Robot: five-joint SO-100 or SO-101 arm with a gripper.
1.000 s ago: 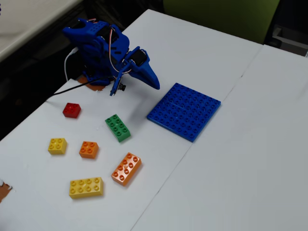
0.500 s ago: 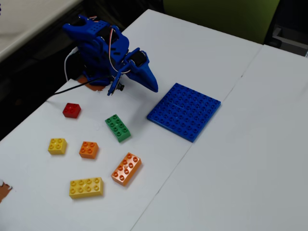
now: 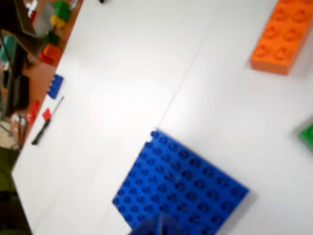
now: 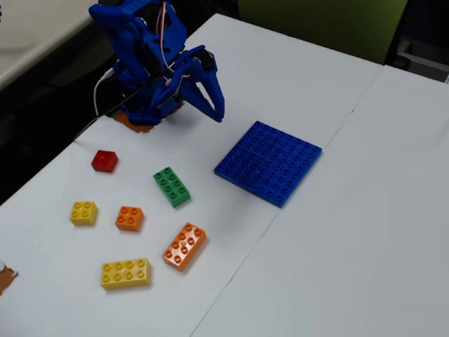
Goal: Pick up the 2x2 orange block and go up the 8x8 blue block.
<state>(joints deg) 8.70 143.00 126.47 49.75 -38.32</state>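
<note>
Tool (image 4: 219, 114) upper left of fixed view, above surface (image 4: 365, 232), empty; opening unclear. Small orange block (image 4: 130, 217) lower left, untouched.

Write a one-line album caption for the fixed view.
Blue arm raised, its empty pincer above the table, the 2x2 orange block untouched among scattered bricks, the 8x8 blue block waiting nearby.

Glossy studded plastic: the 8x8 blue block (image 4: 269, 162) and 2x2 orange block (image 4: 130, 218) on a smooth, matt white table (image 4: 365, 232).
</note>
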